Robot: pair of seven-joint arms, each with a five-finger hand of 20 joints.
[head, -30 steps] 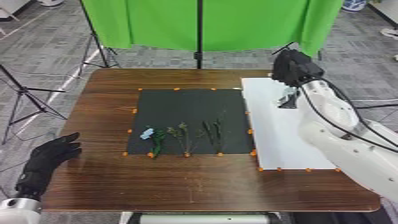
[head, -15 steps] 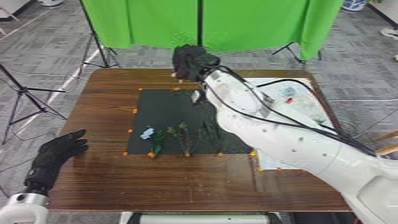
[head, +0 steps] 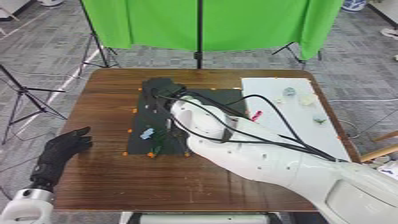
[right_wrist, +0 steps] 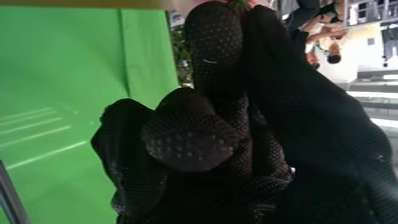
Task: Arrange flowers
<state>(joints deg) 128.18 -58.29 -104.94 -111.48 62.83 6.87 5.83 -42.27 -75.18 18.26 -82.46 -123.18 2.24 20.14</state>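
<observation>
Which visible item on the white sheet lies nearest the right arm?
The red one, on the left side of the sheet, close to the arm. The others are pale and lie farther right.

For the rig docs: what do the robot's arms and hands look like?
Right arm: white, rounded segments, black cables along it. Left arm: white, silvery ring near the wrist. Right hand, left hand: black fabric gloves; small dots on the right one.
</observation>
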